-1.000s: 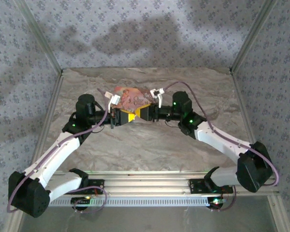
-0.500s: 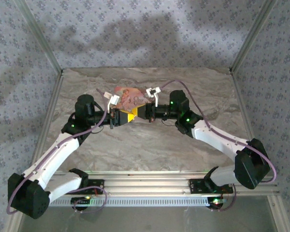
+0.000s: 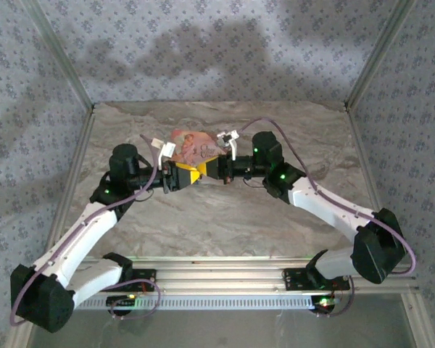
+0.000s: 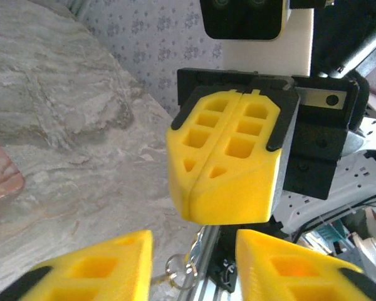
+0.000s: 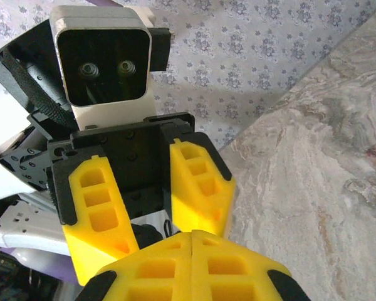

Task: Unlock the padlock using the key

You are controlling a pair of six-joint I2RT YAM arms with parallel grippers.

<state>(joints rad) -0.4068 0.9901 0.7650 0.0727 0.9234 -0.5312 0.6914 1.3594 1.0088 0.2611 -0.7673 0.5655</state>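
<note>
Though the object of the job, cannot be placed with certainty: the padlock, too small to pick out among the yellow fingers. Nearest clue, from the left wrist camera: a small silvery ring low in the gap between the two yellow fingers of the left gripper, just under the tips of the right gripper; cannot tell whether part of key or padlock, nor whether gripped. Left gripper's fingers parted to a moderate gap. Right gripper's fingers pressed flat together, seam to seam, pointing straight at the left wrist camera. From above, both grippers nose to nose over the middle of the table, tips touching or just apart, cannot tell which. Just behind that meeting point, a pink floral box lying on the marbled grey-beige surface, its near edge partly covered by the grippers. Further out, the left arm and right arm, white links with black joints, stretched in from the near corners in a shallow V, a purple cable looping over the right one. At the near edge, an aluminium rail carrying both bases. Around the table on three sides, walls of grey fabric with a small floral print.
</note>
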